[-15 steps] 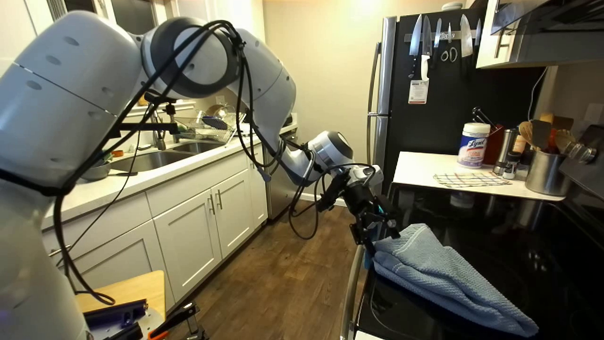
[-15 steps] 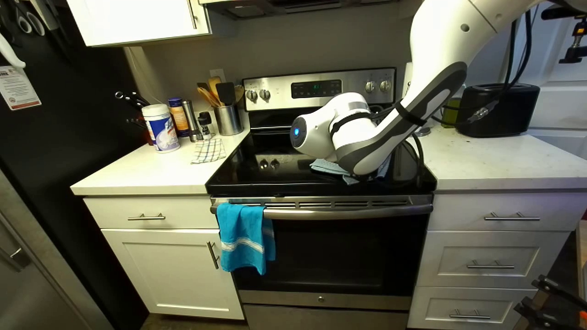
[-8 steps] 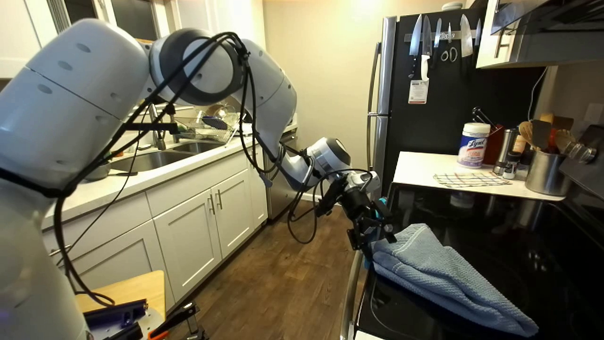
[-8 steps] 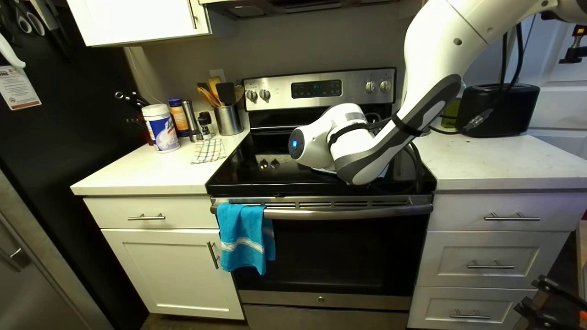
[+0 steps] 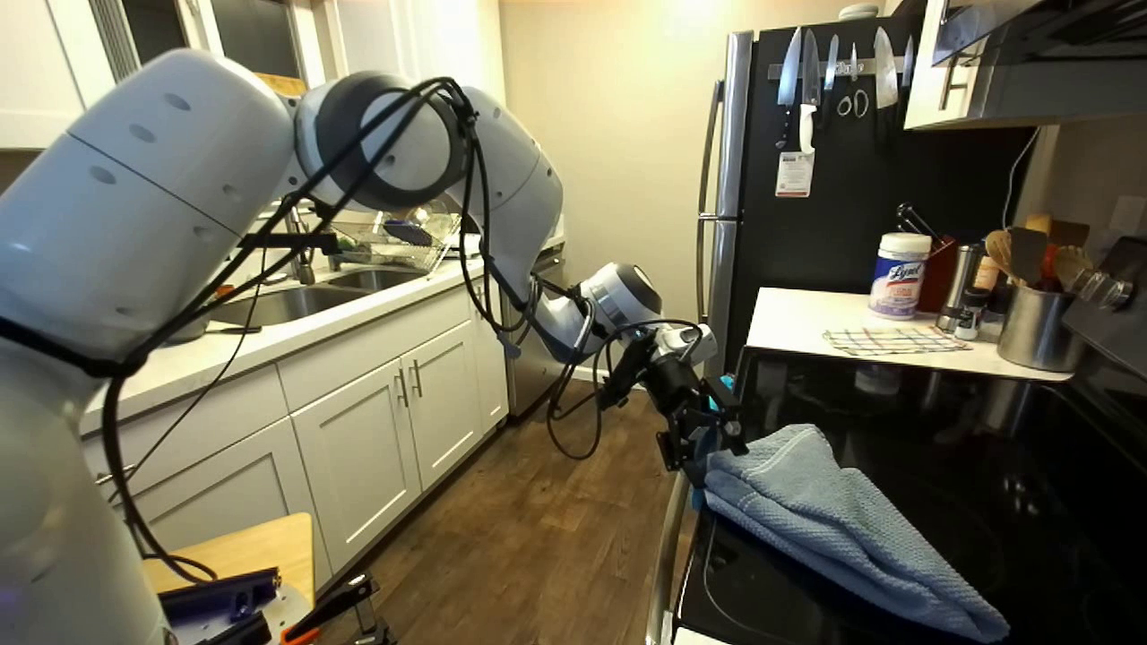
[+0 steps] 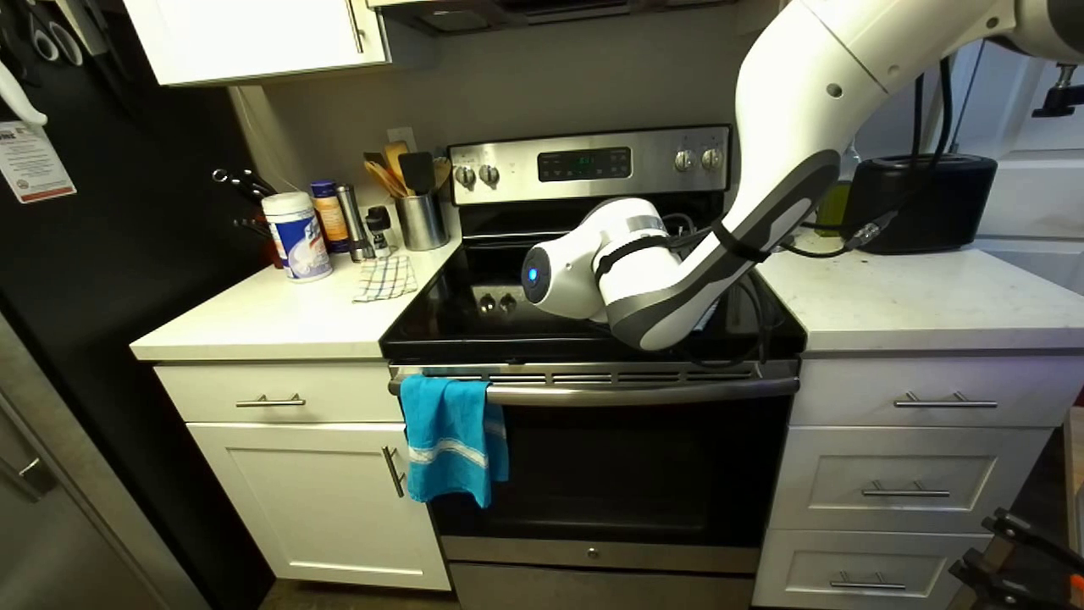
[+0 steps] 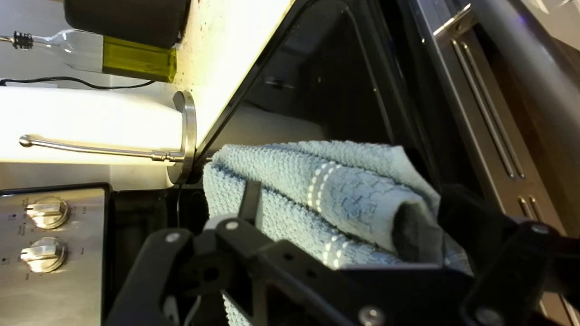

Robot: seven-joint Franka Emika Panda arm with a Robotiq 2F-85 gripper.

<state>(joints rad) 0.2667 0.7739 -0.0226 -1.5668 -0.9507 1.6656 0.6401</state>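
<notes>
My claw is spread wide apart, and in an exterior view the light-blue dish towel lies at its four o'clock on the glass stovetop, so I judge any pinch surest with one fold centred between my fingertips.

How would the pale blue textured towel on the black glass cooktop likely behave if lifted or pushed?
The pale blue textured towel would probably sag when lifted, given its loose folds. Pushed, it may slide or bunch rather than roll, lying low on the glossy black glass cooktop. Its layers might unfold, since one fold gapes open.
</notes>
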